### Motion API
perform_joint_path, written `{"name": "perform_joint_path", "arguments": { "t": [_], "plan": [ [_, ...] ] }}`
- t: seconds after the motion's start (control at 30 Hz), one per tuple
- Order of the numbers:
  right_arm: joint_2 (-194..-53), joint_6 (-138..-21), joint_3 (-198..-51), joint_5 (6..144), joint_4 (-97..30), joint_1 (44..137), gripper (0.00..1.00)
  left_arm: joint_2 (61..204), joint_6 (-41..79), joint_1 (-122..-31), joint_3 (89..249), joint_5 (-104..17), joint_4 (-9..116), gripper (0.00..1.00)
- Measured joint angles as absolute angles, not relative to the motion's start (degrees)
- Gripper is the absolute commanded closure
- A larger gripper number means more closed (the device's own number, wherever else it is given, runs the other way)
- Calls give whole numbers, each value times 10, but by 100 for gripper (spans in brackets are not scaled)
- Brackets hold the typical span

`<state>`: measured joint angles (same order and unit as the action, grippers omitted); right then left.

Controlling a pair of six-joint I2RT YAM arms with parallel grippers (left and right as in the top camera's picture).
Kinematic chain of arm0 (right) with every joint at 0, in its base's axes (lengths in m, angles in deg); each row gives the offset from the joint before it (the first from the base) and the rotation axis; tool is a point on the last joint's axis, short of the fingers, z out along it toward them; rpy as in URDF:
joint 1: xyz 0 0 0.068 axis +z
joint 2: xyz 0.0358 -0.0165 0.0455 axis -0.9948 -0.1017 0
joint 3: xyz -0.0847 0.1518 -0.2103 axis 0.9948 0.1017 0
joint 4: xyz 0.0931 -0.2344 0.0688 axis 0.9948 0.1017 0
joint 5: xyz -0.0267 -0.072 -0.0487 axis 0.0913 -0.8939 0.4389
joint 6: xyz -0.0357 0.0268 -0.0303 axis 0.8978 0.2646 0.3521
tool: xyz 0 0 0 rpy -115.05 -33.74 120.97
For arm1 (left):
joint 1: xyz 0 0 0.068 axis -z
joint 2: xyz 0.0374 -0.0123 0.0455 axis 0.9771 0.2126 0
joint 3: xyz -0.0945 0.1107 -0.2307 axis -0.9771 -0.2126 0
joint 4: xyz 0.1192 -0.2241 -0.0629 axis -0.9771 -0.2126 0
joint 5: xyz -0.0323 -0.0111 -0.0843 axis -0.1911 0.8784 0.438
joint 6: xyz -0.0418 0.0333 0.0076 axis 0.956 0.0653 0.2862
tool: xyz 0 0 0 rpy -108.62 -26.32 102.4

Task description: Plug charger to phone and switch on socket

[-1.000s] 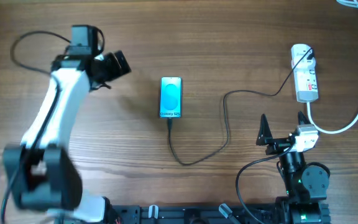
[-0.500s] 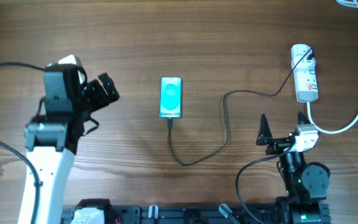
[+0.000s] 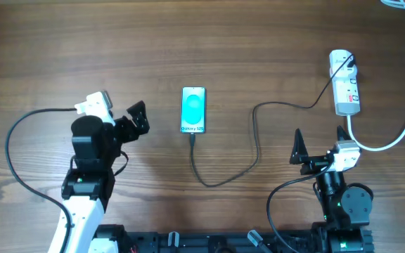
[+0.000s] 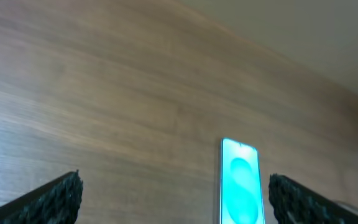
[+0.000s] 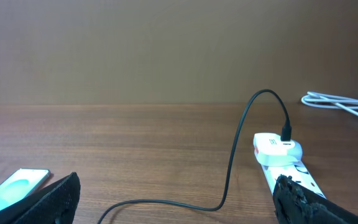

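Observation:
The phone lies flat mid-table with its cyan screen lit. It also shows in the left wrist view and the right wrist view. The black charger cable runs from the phone's near short edge in a loop to its plug in the white socket strip, which also shows in the right wrist view. My left gripper is open and empty, left of the phone, which lies ahead between its fingers. My right gripper is open and empty, just in front of the socket.
The socket's thick white cord curves off to the right edge and up to the far right corner, and also shows in the right wrist view. The left arm's black cable loops over the table at the left.
The left arm has swung back from the far left toward the front edge. Its gripper has moved nearer and now sits left of the phone. The right arm, phone and cable are unchanged.

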<state>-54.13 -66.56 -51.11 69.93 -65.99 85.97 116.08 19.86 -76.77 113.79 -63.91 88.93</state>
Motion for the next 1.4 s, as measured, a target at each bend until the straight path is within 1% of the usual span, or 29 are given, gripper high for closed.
{"name": "perform_joint_path", "arguments": {
  "t": [0.1,0.3,0.73,0.97,1.07,1.2,1.3,1.33,1.4],
  "plan": [
    [-541,-666,-511,699,-660,860,0,1161,198,-768,1101,-627,901,0],
    [-541,-666,-511,699,-660,860,0,1161,199,-768,1029,-616,987,0],
    [-541,-666,-511,699,-660,860,1,1161,199,-768,965,-608,1000,0],
    [-541,-666,-511,699,-660,860,0,1152,199,-768,916,-604,1029,0],
    [-541,-666,-511,699,-660,860,0,1123,199,-768,902,-604,1008,0],
    [-542,-666,-511,699,-660,860,0,1045,199,-768,897,-602,952,0],
    [-542,-666,-511,699,-660,860,0,932,198,-768,896,-602,859,0],
    [-542,-666,-511,699,-660,860,0,889,198,-768,896,-604,849,0],
    [-542,-666,-511,699,-660,860,0,864,196,-768,896,-605,847,0]
  ]
}}
